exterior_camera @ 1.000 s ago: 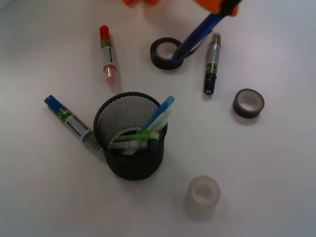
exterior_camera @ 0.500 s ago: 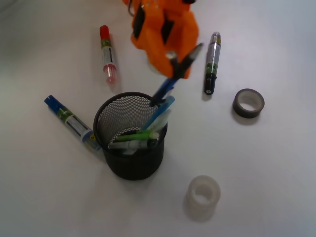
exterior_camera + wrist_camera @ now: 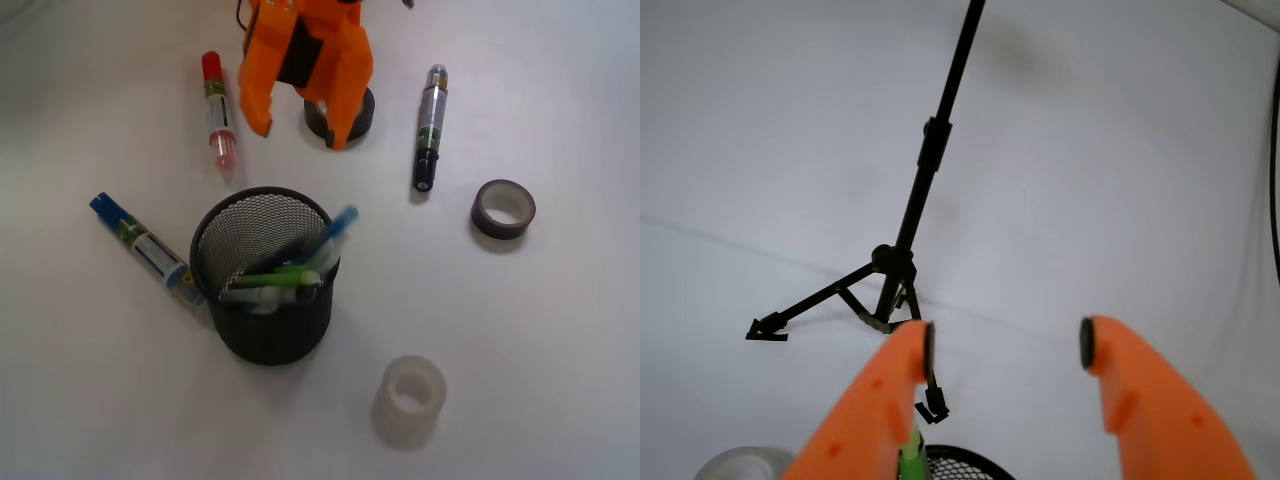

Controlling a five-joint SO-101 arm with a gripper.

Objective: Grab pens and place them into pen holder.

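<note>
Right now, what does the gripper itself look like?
The gripper is bright orange moulded plastic with two broad, tapering fingers. A dark recess shows between them at the base, each fingertip has a black inner edge, and a thin dark cable runs behind its top.

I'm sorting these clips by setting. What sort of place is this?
Probably a lab or test bench rather than a lived-in office: a bare white tabletop with a staged spread of markers, tape rolls and a mesh pen holder, an orange robot pincer, and a black tripod stand against a plain wall.
</note>
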